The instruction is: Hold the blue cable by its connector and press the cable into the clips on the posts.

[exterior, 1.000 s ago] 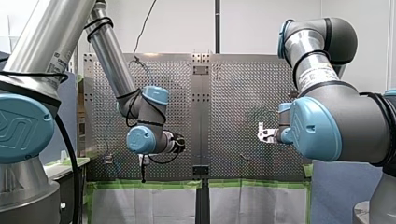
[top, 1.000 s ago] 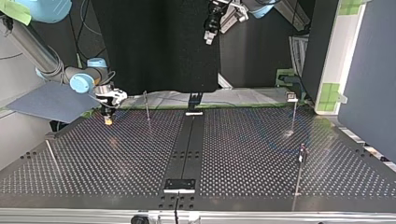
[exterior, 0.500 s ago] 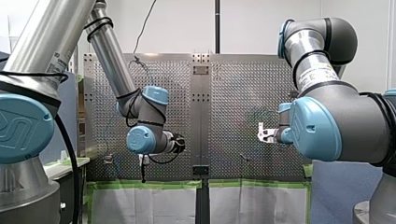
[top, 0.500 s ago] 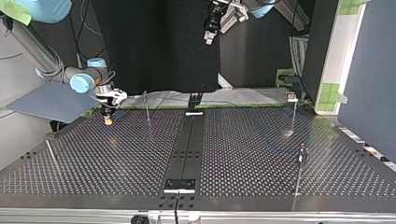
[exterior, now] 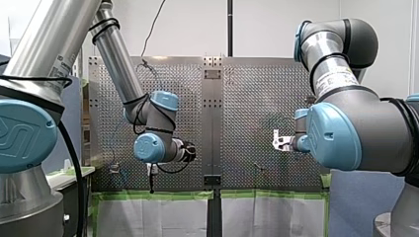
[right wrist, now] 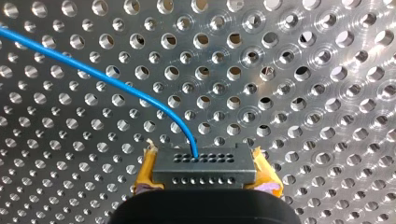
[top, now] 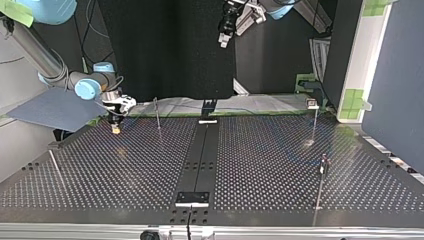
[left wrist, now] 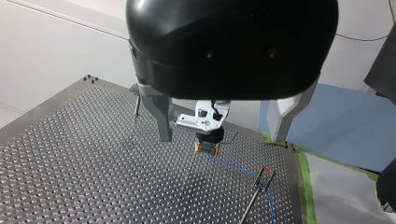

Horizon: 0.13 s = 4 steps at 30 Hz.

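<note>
In the front view, my left arm (exterior: pixel 148 118) and my right arm (exterior: pixel 346 128) both reach over the perforated metal worktop (exterior: pixel 257 98). I cannot tell here how either arm's jaws are set. In the top view, my right arm's jaws hang low over the worktop's far corner, with their yellow pads (top: pixel 116 130) just above the holes. Just beside them stands a thin upright metal post (top: pixel 157 112), and a black centre strip (top: pixel 200 155) lies beyond it. My left arm's jaws are high above that strip, well apart from anything on the worktop. A clip-topped post (top: pixel 314 120) stands further out on that side. In the left wrist view, my left arm's jaws are spread wide and the metal fingers (left wrist: pixel 162 119) hold nothing. Ahead, seen between those fingers, my right arm's jaws sit down at the worktop. A thin blue cable (left wrist: pixel 238 165) runs from them to an orange-tipped clip (left wrist: pixel 265 173) on a slanting post, where it bends. Whether it sits in the clip I cannot tell. A blue mat (left wrist: pixel 336 126) and green tape (left wrist: pixel 303 177) lie past the worktop's edge. In the right wrist view, my right arm's jaws pinch a dark grey block connector (right wrist: pixel 204 168), with a yellow pad on each side of it. The cable leaves the connector's face and arcs away over the holes ahead.
</note>
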Available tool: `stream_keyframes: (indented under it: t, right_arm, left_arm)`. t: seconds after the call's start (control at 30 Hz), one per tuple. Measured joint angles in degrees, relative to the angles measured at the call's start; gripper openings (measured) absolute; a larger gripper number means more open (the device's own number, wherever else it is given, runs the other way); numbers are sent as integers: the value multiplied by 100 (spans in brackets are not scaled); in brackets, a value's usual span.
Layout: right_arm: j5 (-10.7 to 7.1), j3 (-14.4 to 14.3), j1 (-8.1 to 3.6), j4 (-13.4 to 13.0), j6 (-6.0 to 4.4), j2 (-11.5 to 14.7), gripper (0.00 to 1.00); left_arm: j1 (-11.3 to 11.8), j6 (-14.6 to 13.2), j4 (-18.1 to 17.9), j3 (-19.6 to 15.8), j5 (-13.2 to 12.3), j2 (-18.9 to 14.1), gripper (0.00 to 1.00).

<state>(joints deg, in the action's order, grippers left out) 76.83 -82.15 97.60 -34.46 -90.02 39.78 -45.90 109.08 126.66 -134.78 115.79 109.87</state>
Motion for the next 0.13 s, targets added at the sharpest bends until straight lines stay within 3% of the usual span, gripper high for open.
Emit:
stream_keyframes:
  t: [0.13]
  right_arm:
    - [0, 0, 0, 0, 0, 0, 0]
  left_arm:
    - [0, 0, 0, 0, 0, 0, 100]
